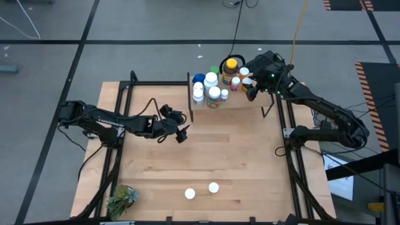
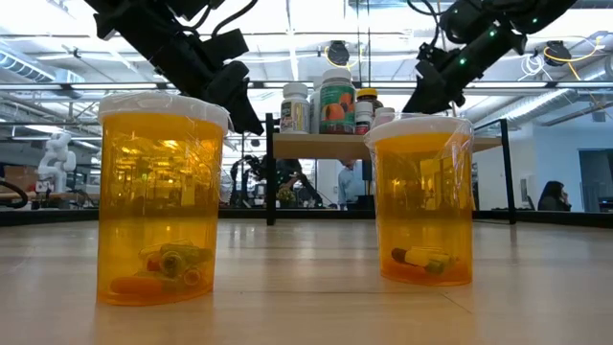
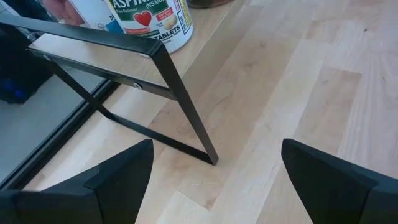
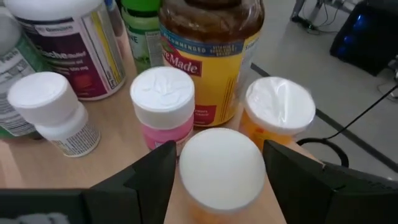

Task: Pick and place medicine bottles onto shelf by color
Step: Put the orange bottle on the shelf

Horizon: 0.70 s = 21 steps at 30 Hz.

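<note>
- Placing step in hand: right gripper [image 4: 217,163] over the small light-wood shelf on black legs [image 1: 247,102], jaws pinching a white-capped orange pill bottle [image 4: 219,167] beside the yellow-labelled amber jar [image 4: 211,50].
- Next: lower, release without nudging neighbours.
- Left gripper [image 1: 177,127] above the tabletop [image 1: 237,162], jaws spread, empty.
- Two white-capped orange bottles [image 1: 201,190] waiting near the front edge.

Left pincer [image 1: 182,133] open; right pincer [image 1: 250,87] closed round something.

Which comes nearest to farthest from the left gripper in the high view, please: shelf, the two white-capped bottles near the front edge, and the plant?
From the left gripper:
1. Light-wood shelf, just beyond it.
2. The two white-capped orange bottles, near the table's front edge.
3. Green leafy plant, front-left corner.
</note>
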### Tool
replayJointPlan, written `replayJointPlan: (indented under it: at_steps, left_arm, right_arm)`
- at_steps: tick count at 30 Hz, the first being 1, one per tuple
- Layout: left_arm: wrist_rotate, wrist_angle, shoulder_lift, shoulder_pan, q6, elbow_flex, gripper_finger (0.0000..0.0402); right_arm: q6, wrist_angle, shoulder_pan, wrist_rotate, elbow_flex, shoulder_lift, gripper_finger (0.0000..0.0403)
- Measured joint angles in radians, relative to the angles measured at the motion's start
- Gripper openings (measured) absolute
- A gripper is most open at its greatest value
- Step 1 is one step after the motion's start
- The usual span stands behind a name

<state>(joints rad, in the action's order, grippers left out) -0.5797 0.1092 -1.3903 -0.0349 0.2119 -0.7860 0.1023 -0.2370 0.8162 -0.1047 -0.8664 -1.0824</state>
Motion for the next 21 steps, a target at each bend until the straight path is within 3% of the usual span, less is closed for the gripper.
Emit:
replayJointPlan:
  at_steps: [6,12,16,18,21]
  left_arm:
    - [0.003,0.0,0.0,0.0,0.0,0.0,0.0358]
    - [0.042,-0.002,0.0,-0.02,-0.001,0.0,0.0358]
    - [0.049,-0.007,0.0,-0.064,0.024,0.0,0.0358]
    - [0.05,-0.009,0.0,-0.097,0.045,0.0,0.0358]
    - [0.042,-0.014,0.0,-0.15,0.077,0.0,0.0358]
  right_arm:
    - [0.05,0.0,-0.001,-0.004,0.0,0.076,0.0236]
    - [0.043,-0.003,-0.042,-0.088,0.0,0.186,0.0236]
    - [0.086,-0.035,-0.155,-0.222,0.0,0.241,0.0236]
    - [0.089,-0.037,-0.249,-0.213,0.0,0.256,0.0236]
    - [0.074,-0.012,-0.419,-0.118,0.023,0.255,0.0236]
